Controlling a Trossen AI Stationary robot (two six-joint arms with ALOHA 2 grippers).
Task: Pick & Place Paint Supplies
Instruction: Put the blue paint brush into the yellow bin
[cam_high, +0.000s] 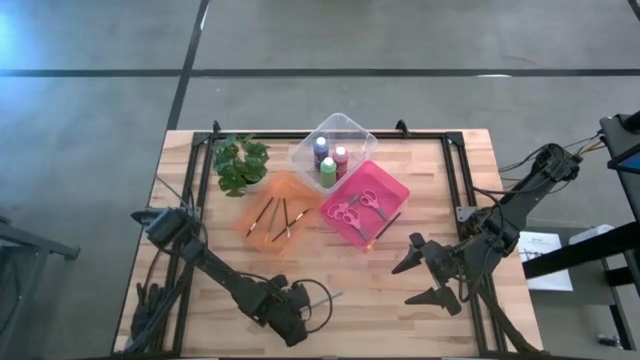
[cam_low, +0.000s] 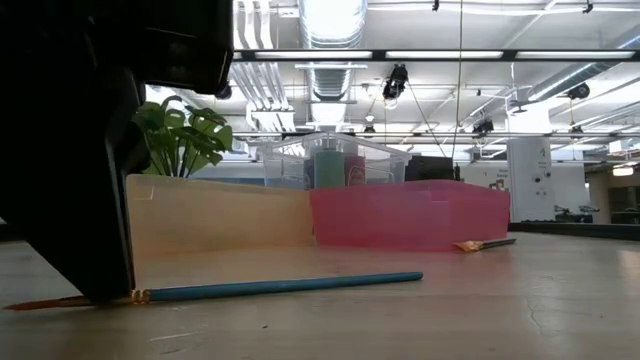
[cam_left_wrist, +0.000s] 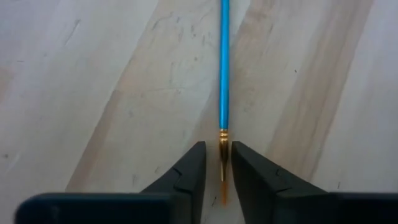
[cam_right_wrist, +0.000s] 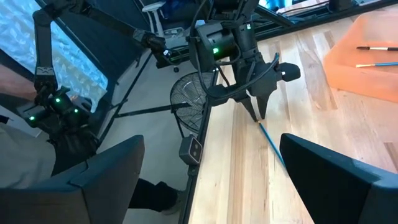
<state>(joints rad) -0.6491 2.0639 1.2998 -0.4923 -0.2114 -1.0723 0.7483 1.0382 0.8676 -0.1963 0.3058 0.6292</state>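
Fingers (cam_left_wrist: 186, 177) of the left gripper (cam_left_wrist: 218, 167) straddle, unclenched, the brush (cam_left_wrist: 223, 68) at its ferrule; light, thin, likely to roll. Right gripper (cam_high: 428, 277) waits released.

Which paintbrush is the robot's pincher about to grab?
The blue paintbrush lying alone on the bare table. The left gripper has its fingers either side of its gold end. The other brushes lie in the orange tray or beside the pink tray.
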